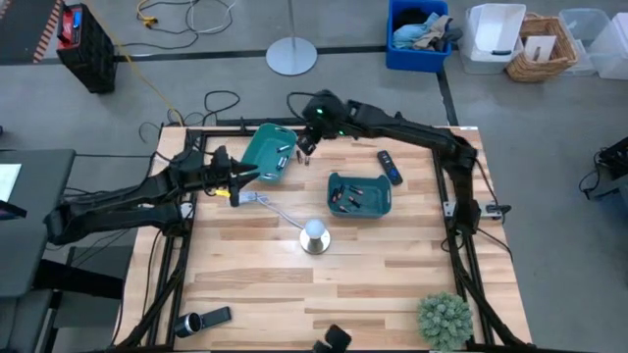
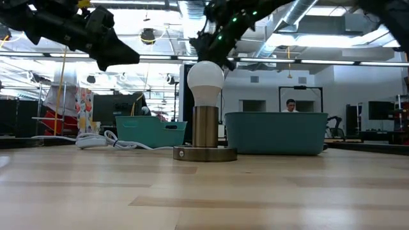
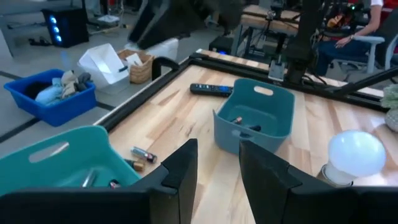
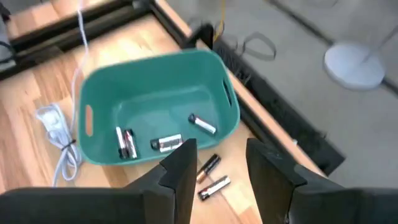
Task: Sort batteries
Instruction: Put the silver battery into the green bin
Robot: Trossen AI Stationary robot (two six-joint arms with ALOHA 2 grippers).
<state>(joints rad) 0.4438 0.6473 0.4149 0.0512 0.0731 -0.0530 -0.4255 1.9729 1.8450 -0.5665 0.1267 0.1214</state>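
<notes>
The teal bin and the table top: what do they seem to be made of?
The teal bin looks like moulded plastic with a matte finish: one even colour, rounded corners and cut-out handles. The table top looks like light wood in glued strips, butcher-block style, with visible grain and a smooth, slightly glossy surface.

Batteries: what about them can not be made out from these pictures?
- Right wrist view: markings on the batteries are too blurred to read.
- Low view: walls of the left teal bin and the right teal bin hide all their contents.
- High view: contents of the right teal bin are too small to count.
</notes>
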